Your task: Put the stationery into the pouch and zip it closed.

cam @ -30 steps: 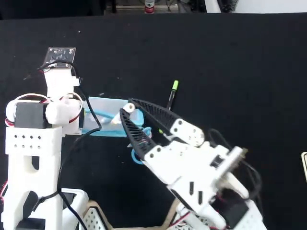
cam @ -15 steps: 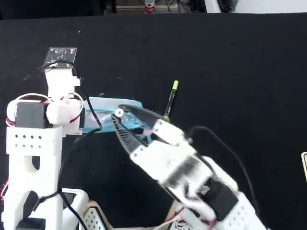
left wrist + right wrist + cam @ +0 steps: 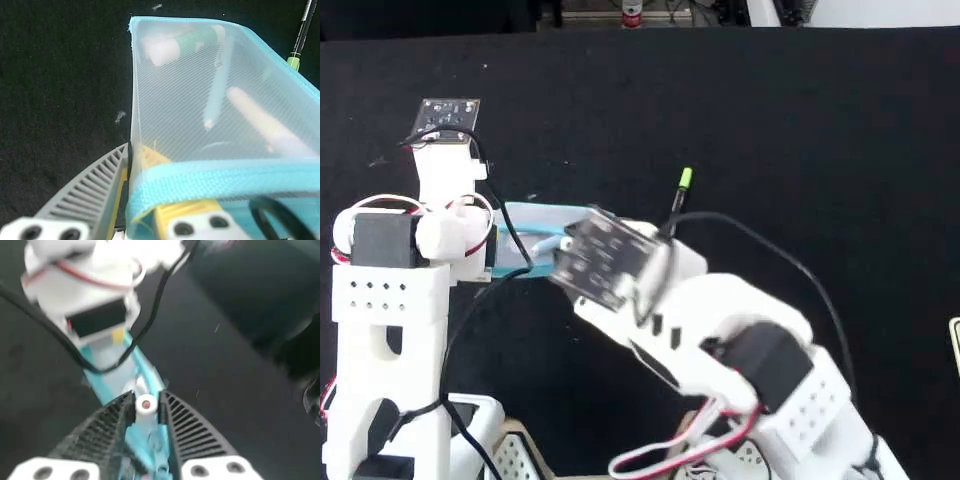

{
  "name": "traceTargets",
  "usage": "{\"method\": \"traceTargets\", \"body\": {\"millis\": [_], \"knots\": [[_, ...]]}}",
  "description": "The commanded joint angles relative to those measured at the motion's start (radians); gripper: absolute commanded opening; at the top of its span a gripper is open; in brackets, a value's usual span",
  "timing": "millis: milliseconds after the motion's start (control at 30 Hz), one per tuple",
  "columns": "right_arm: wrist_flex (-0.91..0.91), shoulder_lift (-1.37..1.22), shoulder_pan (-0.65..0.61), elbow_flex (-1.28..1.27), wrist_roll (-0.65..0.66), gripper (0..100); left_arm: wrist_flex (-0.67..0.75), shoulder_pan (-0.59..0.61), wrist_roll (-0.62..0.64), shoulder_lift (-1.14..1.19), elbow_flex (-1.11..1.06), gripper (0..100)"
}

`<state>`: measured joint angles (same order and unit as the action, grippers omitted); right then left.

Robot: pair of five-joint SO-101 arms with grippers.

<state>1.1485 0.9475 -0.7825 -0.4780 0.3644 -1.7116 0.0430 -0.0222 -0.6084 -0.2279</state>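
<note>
The see-through pouch (image 3: 200,100) with teal trim holds a white stub, a blue pen and a white marker. My left gripper (image 3: 135,165) is shut on the pouch's corner, just under the teal zip band. In the high view the pouch (image 3: 535,215) lies between the two arms. My right gripper (image 3: 146,396) is shut on a white stick (image 3: 145,415) with a red dot on its end, right above the pouch's teal zip edge (image 3: 145,370). A black pen with a green cap (image 3: 680,192) lies on the table just past the pouch.
The table is a black cloth. The left arm's white motor and black cables (image 3: 95,315) stand close at the left of the pouch. The right arm's body (image 3: 700,320) covers the pouch's near end in the high view. A small board (image 3: 445,112) sits on the left arm at far left.
My right arm has swung left and tipped down over the pouch, carrying the white stick; its fingers are now hidden under its wrist in the high view. The left arm and the pen have stayed put.
</note>
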Motion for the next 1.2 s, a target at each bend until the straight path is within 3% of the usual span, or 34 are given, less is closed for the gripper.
{"method": "traceTargets", "body": {"millis": [0, 100, 267, 367, 633, 733, 967, 1167], "knots": [[0.16, -0.107, -0.006, 0.208, 0.006, 19.2, 0.012, -0.01, 0.0, -0.003, -0.024, 3], [0.21, -0.136, -0.006, 0.308, 0.005, 20.4, 0.012, -0.01, 0.0, -0.003, -0.024, 3], [0.267, -0.148, -0.006, 0.418, -0.02, 12.7, 0.012, -0.01, 0.0, -0.003, -0.024, 3], [0.267, -0.15, -0.006, 0.41, -0.074, 11.9, 0.012, -0.01, 0.0, -0.003, -0.024, 3], [0.279, -0.14, 0.006, 0.392, -0.071, 11.9, 0.012, -0.01, 0.0, -0.003, -0.024, 3], [0.316, -0.15, 0.104, 0.384, -0.078, 11.8, 0.012, -0.01, 0.0, -0.003, -0.024, 3], [0.345, -0.318, 0.505, 0.305, -0.184, 12.0, 0.012, -0.01, 0.0, -0.003, -0.024, 3], [0.273, -0.55, 0.582, 0.294, -0.302, 12.0, 0.012, -0.01, 0.0, -0.003, -0.024, 3]]}}
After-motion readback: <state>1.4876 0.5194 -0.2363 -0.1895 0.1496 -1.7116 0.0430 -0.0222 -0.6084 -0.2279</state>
